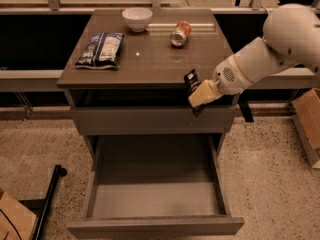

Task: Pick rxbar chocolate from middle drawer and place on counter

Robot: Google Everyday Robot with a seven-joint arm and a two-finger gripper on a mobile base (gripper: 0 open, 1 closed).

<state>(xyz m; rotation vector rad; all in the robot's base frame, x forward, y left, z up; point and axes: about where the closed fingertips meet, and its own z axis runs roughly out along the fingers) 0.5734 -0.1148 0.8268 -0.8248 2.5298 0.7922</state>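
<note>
The rxbar chocolate (pixel 191 80) is a slim black bar held between the pale fingers (pixel 204 93) of my gripper (pixel 198 96). The gripper is shut on it and holds it in the air at the front right edge of the counter (pixel 150 59), in front of the top drawer front. The bar's upper end sticks up past the counter edge. The middle drawer (pixel 155 199) is pulled out wide below, and its pale grey floor is bare. My white arm (pixel 270 49) reaches in from the right.
On the counter lie a blue-and-white snack bag (pixel 101 49) at the left, a white bowl (pixel 137 19) at the back and an orange can (pixel 180 34) on its side. A cardboard box (pixel 307 119) stands at the right. A dark pole (pixel 50 199) lies on the floor at the left.
</note>
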